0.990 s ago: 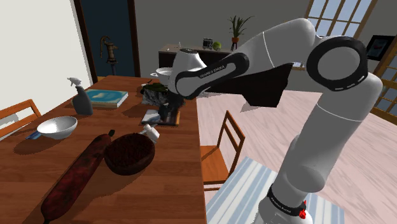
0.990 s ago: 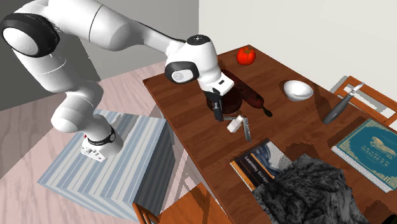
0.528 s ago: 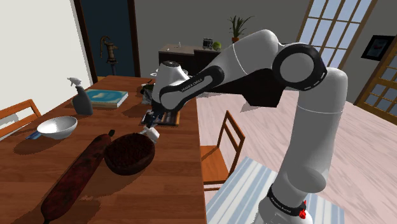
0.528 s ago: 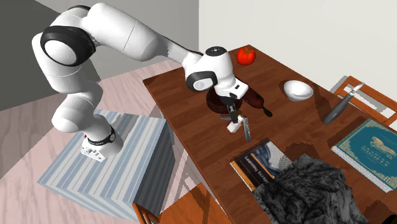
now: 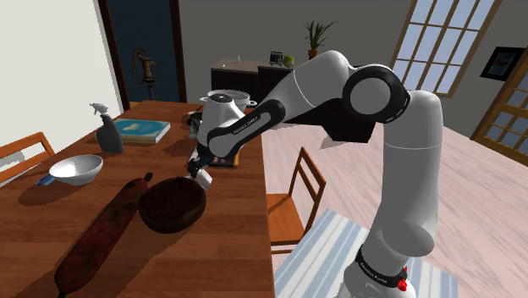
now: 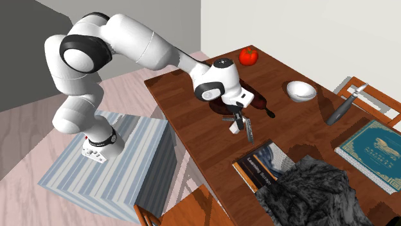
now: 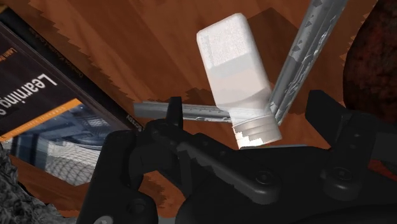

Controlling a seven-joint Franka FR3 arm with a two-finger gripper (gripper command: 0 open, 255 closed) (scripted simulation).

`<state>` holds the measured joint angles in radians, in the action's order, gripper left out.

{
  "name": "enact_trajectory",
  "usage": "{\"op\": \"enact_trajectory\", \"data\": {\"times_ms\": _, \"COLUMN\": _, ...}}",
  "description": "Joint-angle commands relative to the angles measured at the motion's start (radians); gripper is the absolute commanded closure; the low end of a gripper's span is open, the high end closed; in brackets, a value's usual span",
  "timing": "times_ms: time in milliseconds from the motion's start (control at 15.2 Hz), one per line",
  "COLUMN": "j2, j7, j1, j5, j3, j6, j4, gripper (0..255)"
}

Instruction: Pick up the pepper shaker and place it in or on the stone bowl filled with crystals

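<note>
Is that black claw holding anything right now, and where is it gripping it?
Nothing is held. The gripper is open, its fingers either side of the white shaker lying on the table, not touching it.

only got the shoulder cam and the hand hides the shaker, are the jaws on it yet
observer: not yet. In the wrist view the jaws stand open, with the cap end of the white shaker between them, unclasped.
operator: is it upright
observer: no, it lies on its side on the table.
operator: anything crowding it
observer: a grey two-armed tool lies right beside it, its arms meeting near the cap.
</note>
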<state>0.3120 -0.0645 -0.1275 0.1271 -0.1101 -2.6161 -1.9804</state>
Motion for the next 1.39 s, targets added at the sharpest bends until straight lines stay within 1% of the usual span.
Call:
{"op": "enact_trajectory", "data": {"times_ms": 0, "j2": 0.008, "j7": -0.004, "j1": -0.002, "j5": 0.003, "j3": 0.001, "j6": -0.005, "j4": 0.004, "gripper": 0}}
{"op": "enact_trajectory", "data": {"times_ms": 462, "j2": 0.008, "j7": -0.004, "j1": -0.002, "j5": 0.003, "j3": 0.001, "j6": -0.005, "j4": 0.004, "gripper": 0}}
{"op": "enact_trajectory", "data": {"times_ms": 528, "j2": 0.008, "j7": -0.004, "j1": -0.002, "j5": 0.003, "j3": 0.001, "j6": -0.005, "j4": 0.004, "gripper": 255}}
{"op": "enact_trajectory", "data": {"times_ms": 1122, "j2": 0.008, "j7": -0.004, "j1": -0.002, "j5": 0.003, "j3": 0.001, "j6": -0.005, "j4": 0.004, "gripper": 255}}
{"op": "enact_trajectory", "data": {"times_ms": 1320, "j2": -0.015, "j7": 0.003, "j1": 0.0, "j5": -0.005, "j3": -0.003, "j6": 0.029, "j4": 0.015, "gripper": 255}}
